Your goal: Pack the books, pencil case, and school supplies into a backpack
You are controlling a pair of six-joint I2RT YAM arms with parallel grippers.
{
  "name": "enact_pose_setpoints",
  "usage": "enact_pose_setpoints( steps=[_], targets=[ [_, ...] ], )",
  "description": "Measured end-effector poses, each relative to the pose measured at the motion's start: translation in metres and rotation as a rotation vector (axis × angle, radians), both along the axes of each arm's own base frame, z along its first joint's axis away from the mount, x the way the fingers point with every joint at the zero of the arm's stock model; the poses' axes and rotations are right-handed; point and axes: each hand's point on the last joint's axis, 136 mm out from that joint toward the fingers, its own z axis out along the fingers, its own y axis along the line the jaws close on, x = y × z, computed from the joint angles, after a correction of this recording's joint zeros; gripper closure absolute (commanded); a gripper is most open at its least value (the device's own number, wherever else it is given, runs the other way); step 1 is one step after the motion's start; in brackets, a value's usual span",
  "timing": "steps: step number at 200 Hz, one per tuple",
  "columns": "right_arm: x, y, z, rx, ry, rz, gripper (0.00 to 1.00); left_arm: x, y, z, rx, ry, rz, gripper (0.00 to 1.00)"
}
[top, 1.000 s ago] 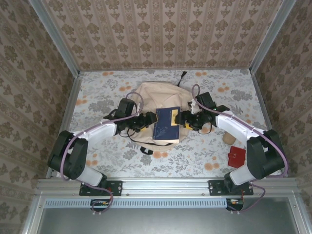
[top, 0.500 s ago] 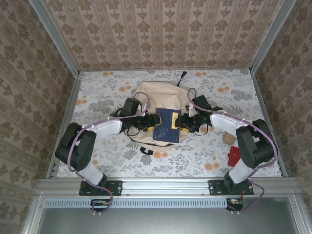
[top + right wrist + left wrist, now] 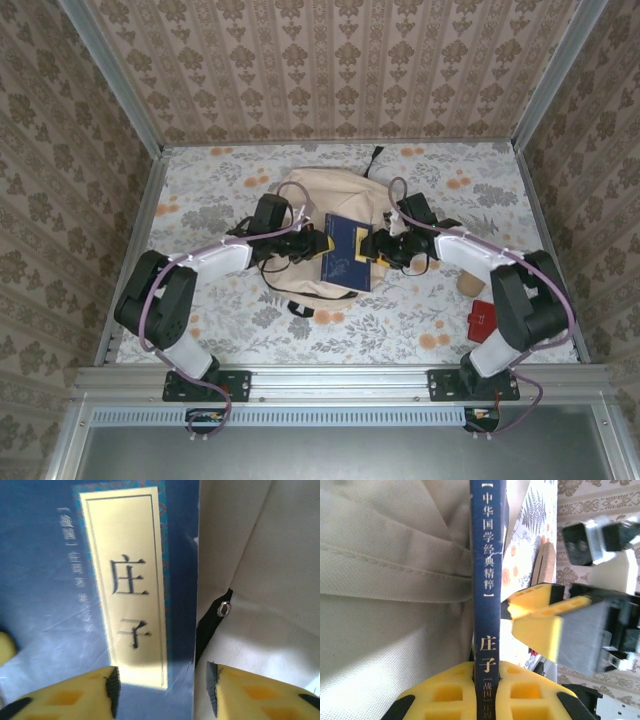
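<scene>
My left gripper (image 3: 487,674) is clamped on the navy book (image 3: 487,555) spine atop the backpack (image 3: 385,580), right gripper (image 3: 162,686) jaws apart over the backpack too.

Top camera high behind rig, looking down; wrist cameras close, facing from opposite sides, sharing navy book (image 3: 486,580)

Lab test cell: alu frame (image 3: 340,378), wallpaper (image 3: 330,70)

**Left pincer closes on the book**
The left pincer (image 3: 487,670), open a second ago, has clamped onto the spine of the navy book (image 3: 350,252). The book has shifted slightly right and farther back across the backpack (image 3: 310,190). The right pincer (image 3: 376,248) has stayed at its right edge, and both elbows have drawn inward.
</scene>
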Motion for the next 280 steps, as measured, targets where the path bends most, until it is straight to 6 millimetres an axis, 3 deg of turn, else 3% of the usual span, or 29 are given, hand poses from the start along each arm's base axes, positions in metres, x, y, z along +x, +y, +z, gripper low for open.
enact_pose_setpoints(
  steps=[23,57,82,101,152,189,214,280],
  targets=[
    [-0.005,-0.008,0.034,0.043,-0.109,-0.032,0.15,0.011,0.009,0.018,-0.004,-0.054,0.066,0.95],
    [-0.009,-0.01,0.083,0.176,-0.264,-0.108,0.04,0.035,0.033,0.079,-0.067,-0.233,0.246,0.95],
    [-0.007,-0.006,0.093,0.284,-0.287,-0.17,0.01,0.043,0.046,0.118,-0.115,-0.327,0.356,0.95],
    [-0.006,0.001,0.098,0.356,-0.278,-0.2,0.0,0.048,0.052,0.133,-0.141,-0.35,0.423,0.95],
    [-0.002,0.034,0.144,0.58,-0.304,-0.226,0.01,0.056,0.053,0.144,-0.188,-0.328,0.534,0.96],
    [0.005,0.058,0.135,0.657,-0.221,-0.259,0.01,0.058,0.043,0.16,-0.27,-0.335,0.556,0.96],
    [0.01,0.069,0.127,0.693,-0.189,-0.279,0.03,0.059,0.033,0.159,-0.303,-0.32,0.553,0.96],
    [0.029,0.07,0.15,0.827,-0.267,-0.367,0.24,0.062,0.028,0.154,-0.357,-0.267,0.57,0.97]
  ],
)
